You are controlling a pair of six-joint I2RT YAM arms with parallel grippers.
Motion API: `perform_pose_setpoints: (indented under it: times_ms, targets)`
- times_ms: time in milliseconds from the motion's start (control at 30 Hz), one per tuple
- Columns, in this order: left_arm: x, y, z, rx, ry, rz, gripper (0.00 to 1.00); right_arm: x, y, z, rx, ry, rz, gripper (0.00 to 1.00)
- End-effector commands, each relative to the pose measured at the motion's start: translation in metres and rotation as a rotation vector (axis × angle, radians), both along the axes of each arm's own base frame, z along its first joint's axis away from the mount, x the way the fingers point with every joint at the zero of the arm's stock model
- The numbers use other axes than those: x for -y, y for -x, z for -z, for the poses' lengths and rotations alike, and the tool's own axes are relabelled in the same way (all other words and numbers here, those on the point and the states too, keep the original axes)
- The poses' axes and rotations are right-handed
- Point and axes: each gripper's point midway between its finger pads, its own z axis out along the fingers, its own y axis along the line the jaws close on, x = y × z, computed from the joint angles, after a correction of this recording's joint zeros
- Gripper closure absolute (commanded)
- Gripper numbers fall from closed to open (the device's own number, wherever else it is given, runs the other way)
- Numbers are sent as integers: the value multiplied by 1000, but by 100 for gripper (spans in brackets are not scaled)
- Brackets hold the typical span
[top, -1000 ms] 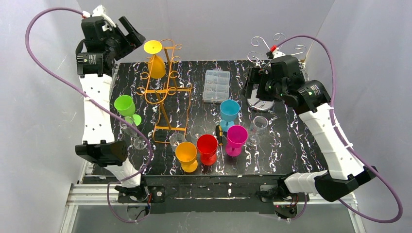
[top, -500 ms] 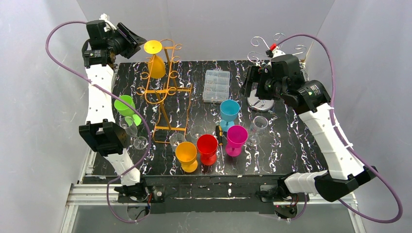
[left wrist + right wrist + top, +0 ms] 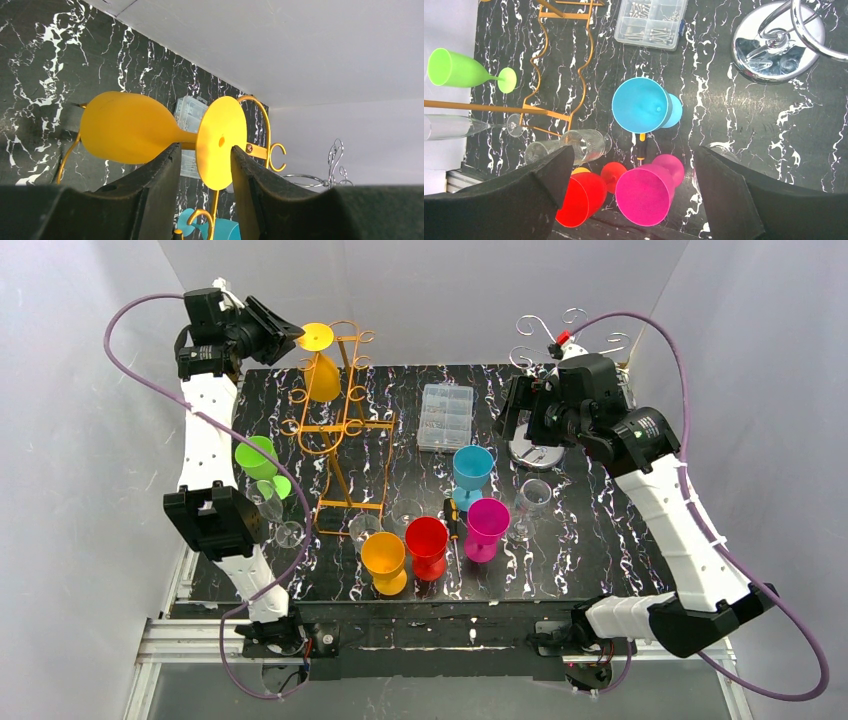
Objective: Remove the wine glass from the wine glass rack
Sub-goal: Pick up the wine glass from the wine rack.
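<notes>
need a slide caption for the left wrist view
Left claw straddling the foot of the yellow wine glass, which hangs on the orange rack.

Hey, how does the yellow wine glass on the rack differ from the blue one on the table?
The yellow glass hangs upside down on the orange rack; the blue glass stands upright on the table. The left pincer straddles the yellow glass; no pincer is at the blue glass. Both are opaque stemmed goblets.

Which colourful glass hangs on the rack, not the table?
The yellow glass. It alone hangs upside down on the orange rack, back left; the green, blue, pink, red and orange glasses are down on the table.
</notes>
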Motion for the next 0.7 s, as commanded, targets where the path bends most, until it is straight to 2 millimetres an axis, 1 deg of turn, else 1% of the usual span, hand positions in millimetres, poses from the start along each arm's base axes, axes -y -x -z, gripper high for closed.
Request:
perform_pose_setpoints:
  times_ms: [0, 133, 300, 433, 667]
  targets:
    - [4, -3, 0, 8, 41, 27, 62, -2, 1, -15, 53, -42, 1, 2]
    - [8, -6, 3, 1, 78, 38, 66, -1, 2, -15, 52, -45, 3, 2]
    - [11, -7, 3, 0, 109, 47, 75, -1, 2, -15, 55, -47, 8, 2]
    - [12, -6, -3, 13, 115, 45, 85, 0, 2, -15, 58, -48, 11, 2]
    - [14, -2, -20, 43, 128, 56, 91, 0, 2, -14, 58, -48, 14, 2]
